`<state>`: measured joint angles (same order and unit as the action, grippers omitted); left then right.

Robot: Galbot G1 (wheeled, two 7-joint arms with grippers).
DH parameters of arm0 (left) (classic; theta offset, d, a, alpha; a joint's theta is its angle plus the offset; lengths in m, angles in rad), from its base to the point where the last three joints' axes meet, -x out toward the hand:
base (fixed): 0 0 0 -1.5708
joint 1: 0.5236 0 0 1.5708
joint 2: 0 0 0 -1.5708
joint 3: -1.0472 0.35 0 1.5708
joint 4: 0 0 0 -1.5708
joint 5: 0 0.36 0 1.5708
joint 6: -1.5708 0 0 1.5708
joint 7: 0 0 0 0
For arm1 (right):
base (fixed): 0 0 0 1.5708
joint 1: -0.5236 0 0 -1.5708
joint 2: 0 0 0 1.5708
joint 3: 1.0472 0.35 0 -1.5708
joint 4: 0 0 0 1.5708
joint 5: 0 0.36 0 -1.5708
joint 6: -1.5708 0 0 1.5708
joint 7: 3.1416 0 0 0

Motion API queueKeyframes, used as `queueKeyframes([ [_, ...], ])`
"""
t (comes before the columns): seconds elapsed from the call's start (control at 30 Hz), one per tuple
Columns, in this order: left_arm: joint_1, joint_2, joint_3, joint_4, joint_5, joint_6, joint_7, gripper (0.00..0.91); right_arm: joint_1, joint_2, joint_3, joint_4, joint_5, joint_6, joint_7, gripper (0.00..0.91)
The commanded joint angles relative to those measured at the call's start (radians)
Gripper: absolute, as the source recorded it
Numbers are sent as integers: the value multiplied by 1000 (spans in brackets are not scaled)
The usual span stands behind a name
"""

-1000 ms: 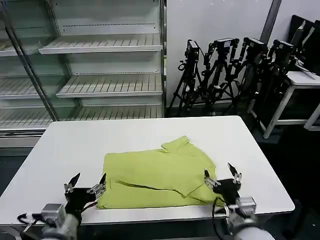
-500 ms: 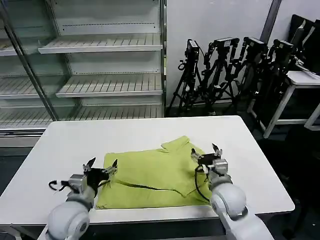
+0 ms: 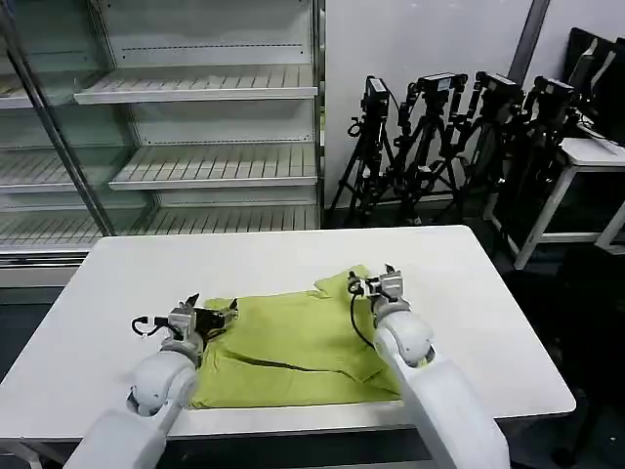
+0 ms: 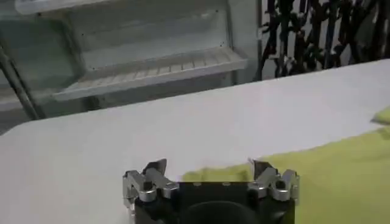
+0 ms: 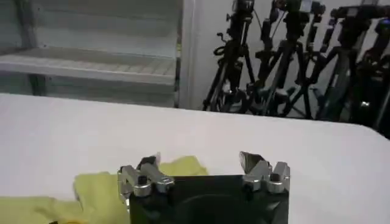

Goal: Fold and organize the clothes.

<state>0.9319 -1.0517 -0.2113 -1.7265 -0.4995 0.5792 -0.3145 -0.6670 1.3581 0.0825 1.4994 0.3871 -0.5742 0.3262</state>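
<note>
Shirt [image 3: 308,347] lies on the white table [image 3: 127,283], toward its near edge and about midway between the side edges; its long axis runs side to side, and one sleeve sticks out toward the far edge. From the head, the left gripper [image 3: 207,315] sits at the shirt's far-left corner, fingers spread wide, holding nothing. The right gripper [image 3: 376,282] is over the protruding sleeve at the far-right part of the cloth, also wide and empty. Each arm has its own far corner nearest, so a fold toward the near edge would likely start from these two points. The right arm covers part of the shirt's right side, so that edge is hard to follow.

Left wrist view: the left gripper [image 4: 210,170] is spread wide above the cloth's far edge, with the shirt [image 4: 341,176] running off toward the right arm's side. Whether the fingertips touch the fabric cannot be told.

Right wrist view: the right gripper [image 5: 201,164] is wide open, and the sleeve tip [image 5: 103,185] lies partly beneath one finger. Contact is unclear.
</note>
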Motion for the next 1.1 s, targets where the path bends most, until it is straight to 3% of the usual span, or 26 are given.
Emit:
queueKeyframes([
  [0.03, -81, 3, 40, 120, 17, 0, 11, 836, 115, 71, -28, -193, 19, -6, -9, 907],
  [0.1, -76, 7, 39, 121, 14, 0, 17, 121, 118, 79, -26, -201, 27, -6, 3, 907],
  [0.17, -66, 13, 38, 107, 12, 0, 25, 30, 117, 79, -30, -201, 29, -6, 3, 907],
  [0.3, -20, 38, 36, 49, -1, 0, 50, 20, 113, 79, -31, -200, 57, -6, 10, 877],
  [0.37, -2, 49, 37, 31, -28, 0, 53, 20, 111, 81, -26, -200, 83, -7, 22, 474],
  [0.4, 4, 53, 35, 19, -54, 1, 53, 20, 109, 83, -20, -203, 105, -7, 32, 171],
  [0.43, 10, 56, 33, 13, -70, 1, 52, 20, 109, 83, -19, -205, 109, -7, 34, 20],
  [0.93, 48, 62, 7, -11, -93, 0, 60, 20, 76, 81, -15, -168, 136, 0, 38, 0],
  [1.1, 55, 64, -2, -34, -101, -2, 53, 20, 58, 68, -21, -120, 95, 84, 36, 0],
])
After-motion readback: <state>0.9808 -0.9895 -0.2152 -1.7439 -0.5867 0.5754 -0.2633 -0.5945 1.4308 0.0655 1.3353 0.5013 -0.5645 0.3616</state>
